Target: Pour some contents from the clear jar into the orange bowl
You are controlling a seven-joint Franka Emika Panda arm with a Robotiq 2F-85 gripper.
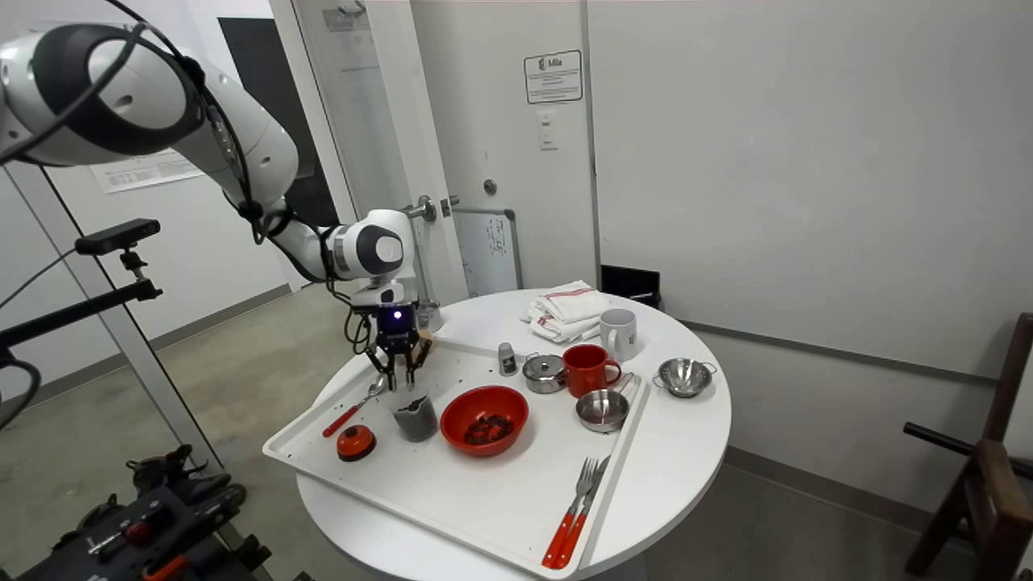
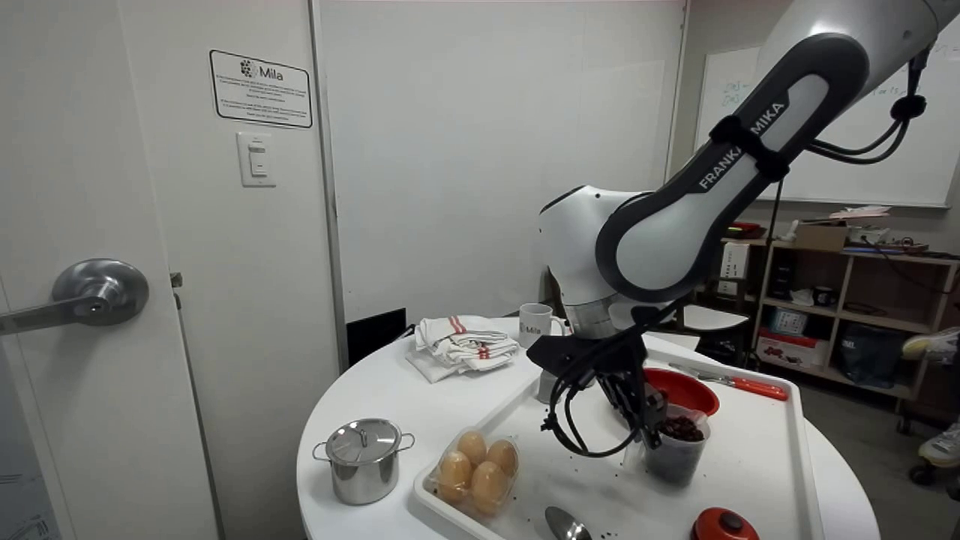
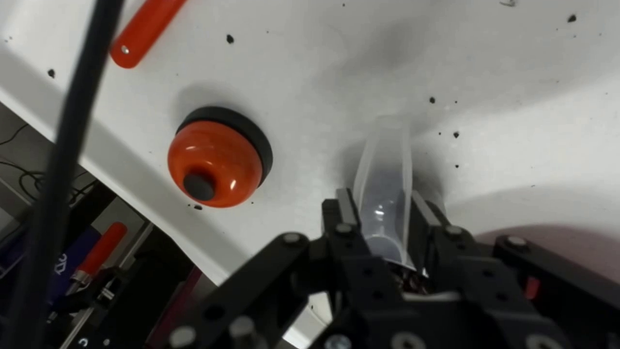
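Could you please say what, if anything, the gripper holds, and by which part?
The handle of the clear jar lies between the fingers of the gripper; they clamp it.

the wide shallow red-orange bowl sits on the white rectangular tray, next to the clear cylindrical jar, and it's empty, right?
It isn't empty: an exterior view shows small dark pieces in the wide shallow red-orange bowl. It does sit on the white rectangular tray, next to the clear cylindrical jar.

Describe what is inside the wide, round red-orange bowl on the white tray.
In an exterior view, small dark brown pieces lie low in the bowl, with red showing between them; the bowl's surface directly beneath them is covered.
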